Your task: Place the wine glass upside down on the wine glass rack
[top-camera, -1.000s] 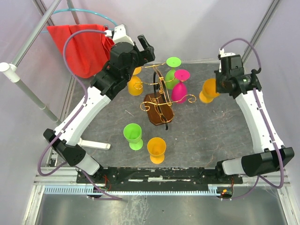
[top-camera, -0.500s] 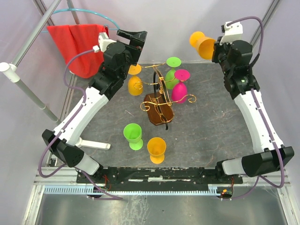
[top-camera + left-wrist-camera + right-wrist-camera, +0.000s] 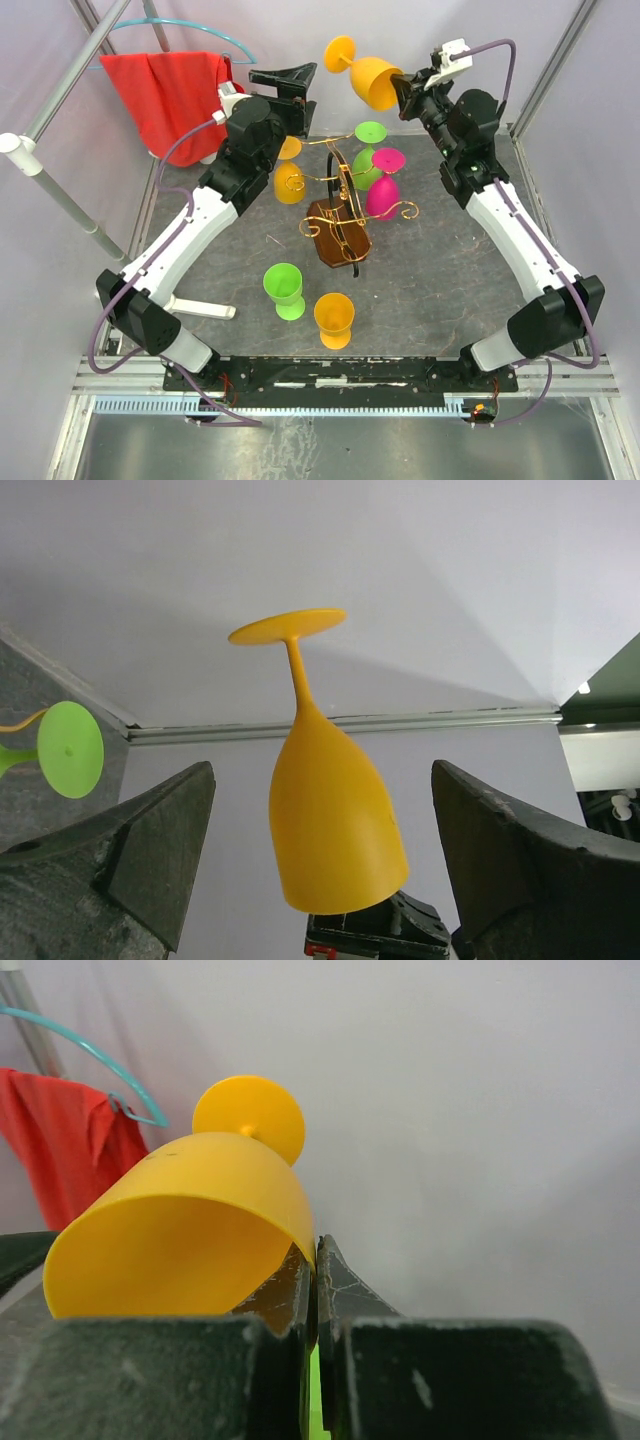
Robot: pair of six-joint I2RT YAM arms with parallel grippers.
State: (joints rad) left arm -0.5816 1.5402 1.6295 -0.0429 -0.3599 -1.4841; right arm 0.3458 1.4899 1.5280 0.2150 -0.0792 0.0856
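Wine glass up in the air, pinched by its rim.
The right jaws are pressed tight on the rim of the orange wine glass, holding it above the table's far edge with its foot tipped up and to the left. The left jaws stand spread wide and empty, facing it. Below, the wine glass rack carries a green glass, a pink glass and another orange glass, all upside down.

Red cloth on a teal hoop — far left corner, white pole slanting nearby, dark mottled tabletop
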